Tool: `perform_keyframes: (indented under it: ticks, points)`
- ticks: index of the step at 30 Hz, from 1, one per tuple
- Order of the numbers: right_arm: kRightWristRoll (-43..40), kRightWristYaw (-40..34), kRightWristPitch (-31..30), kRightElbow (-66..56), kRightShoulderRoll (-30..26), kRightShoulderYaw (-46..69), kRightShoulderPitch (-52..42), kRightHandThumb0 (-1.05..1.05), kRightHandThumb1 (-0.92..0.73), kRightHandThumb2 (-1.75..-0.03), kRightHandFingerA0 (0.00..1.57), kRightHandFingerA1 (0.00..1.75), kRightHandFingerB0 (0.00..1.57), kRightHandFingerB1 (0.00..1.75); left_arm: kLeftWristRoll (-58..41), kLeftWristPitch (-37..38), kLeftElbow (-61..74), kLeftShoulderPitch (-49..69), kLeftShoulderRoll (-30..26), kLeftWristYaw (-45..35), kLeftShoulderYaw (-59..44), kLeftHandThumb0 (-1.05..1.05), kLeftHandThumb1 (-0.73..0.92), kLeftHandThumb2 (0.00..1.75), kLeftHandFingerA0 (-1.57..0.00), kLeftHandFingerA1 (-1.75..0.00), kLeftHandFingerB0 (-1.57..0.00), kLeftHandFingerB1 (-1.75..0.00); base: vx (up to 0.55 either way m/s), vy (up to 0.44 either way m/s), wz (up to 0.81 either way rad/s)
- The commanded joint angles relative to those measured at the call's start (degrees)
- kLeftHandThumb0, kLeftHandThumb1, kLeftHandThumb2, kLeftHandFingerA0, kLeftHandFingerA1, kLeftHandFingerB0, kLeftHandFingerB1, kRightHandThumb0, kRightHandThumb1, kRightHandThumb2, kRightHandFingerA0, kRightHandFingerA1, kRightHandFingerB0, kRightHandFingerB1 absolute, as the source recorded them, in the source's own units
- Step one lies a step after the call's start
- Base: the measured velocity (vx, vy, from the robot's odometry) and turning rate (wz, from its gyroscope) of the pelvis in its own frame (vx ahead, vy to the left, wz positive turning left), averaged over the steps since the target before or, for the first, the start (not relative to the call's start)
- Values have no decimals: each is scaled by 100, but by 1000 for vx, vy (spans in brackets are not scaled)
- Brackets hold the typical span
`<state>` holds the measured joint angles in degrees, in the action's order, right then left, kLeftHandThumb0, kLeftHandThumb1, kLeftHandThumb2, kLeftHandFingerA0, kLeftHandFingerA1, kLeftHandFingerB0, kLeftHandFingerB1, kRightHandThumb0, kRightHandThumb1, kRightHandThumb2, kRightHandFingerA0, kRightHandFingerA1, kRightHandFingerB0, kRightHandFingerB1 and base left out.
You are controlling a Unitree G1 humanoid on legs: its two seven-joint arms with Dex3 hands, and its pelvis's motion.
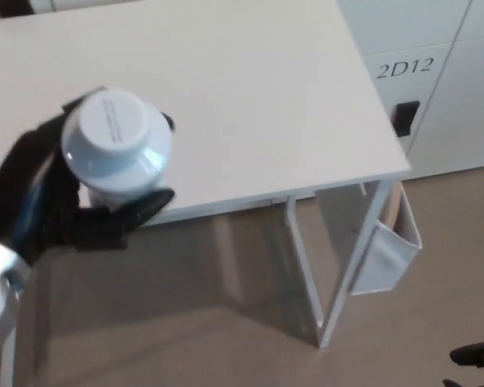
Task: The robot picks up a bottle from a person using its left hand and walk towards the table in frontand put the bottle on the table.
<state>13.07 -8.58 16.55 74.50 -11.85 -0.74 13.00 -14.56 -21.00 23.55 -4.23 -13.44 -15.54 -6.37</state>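
- Over the table's near edge, toward its left end, the bottle [115, 137] is hanging upright in the air. Its white cap is facing the camera and hiding most of the body.
- The left hand [68, 214] is clamping it, with black fingers [145, 205] wrapping the body just under the cap.
- It is looking like rigid, smooth plastic and is probably slippery; its weight cannot be judged. The body below the cap is offering the surest hold, not the cap itself.
- The white table [250, 89] is stretching away beneath and beyond it.
- A white fabric pouch [383, 254] is hanging off the table's right end.
- Low at the right, the right hand [477, 355] is barely showing; whether it is apart or together cannot be told.
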Motion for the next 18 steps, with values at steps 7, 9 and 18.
perform_keyframes:
  ticks: [7, 9, 18]
  points:
    - [-14, -15, -55, 17, -110, -11, -84, -40, -50, -64, 61, 68, 59, 64, -10, -5, -1026, -544, 118, 182, -281, -10, 78, 85, -107, -153, -73, -107, 28, -7, 2]
    - [-45, -10, -42, 24, -100, 16, -86, -39, -48, -65, 62, 70, 60, 65, -10, 70, -1301, -657, 158, 181, -294, -9, 80, 82, -105, -153, -72, -108, 0, 0, 0]
    - [23, -58, -65, 22, -57, -69, -162, -39, -50, -65, 62, 71, 60, 65, -247, -171, -2737, -1453, 442, 330, -598, -15, 83, 68, -89, -164, -65, -98, 28, 151, 7]
